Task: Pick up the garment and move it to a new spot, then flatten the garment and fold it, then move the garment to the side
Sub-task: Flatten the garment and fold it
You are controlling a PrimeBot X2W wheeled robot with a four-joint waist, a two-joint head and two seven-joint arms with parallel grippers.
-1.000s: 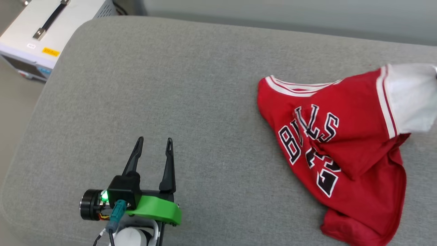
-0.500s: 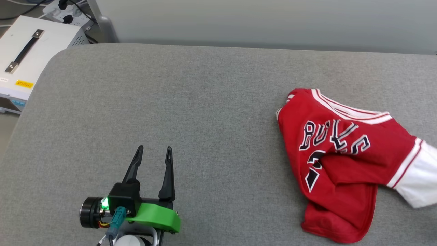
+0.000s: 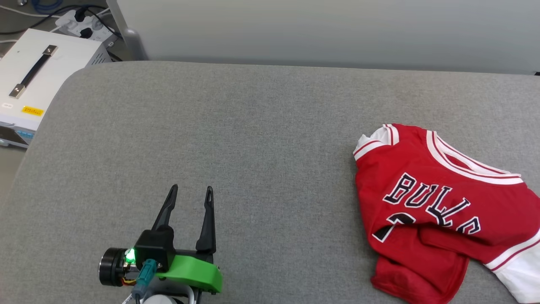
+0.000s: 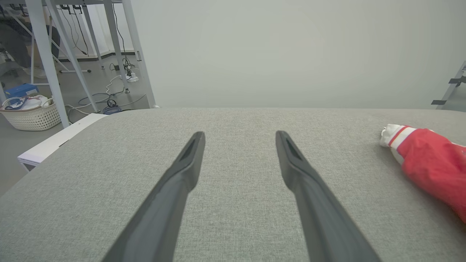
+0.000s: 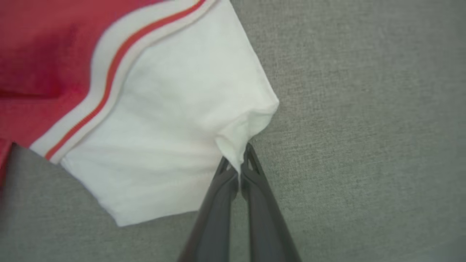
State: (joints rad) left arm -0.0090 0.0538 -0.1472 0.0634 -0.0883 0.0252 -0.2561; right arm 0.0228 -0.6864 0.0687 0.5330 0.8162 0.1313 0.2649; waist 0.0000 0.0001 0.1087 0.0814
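A grey fabric-covered bench point(image 3: 253, 126) carries the garment point(image 3: 438, 211), a red jersey lying crumpled toward the bench's right end, nearer the front edge than the back, lettering facing up. A white box point(image 3: 38, 80) with a black handle stands past the left back corner. The left pincer point(image 3: 192, 188) hovers near the front edge, well apart from the jersey, fingers spread and holding nothing. The right pincer point(image 5: 236, 156) is closed tight on the corner of the white sleeve point(image 5: 164, 127).

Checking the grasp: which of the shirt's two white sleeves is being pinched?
The sleeve at the shirt's lower right, its edge clamped in the shut right gripper; the other sleeve lies loose at the upper left.
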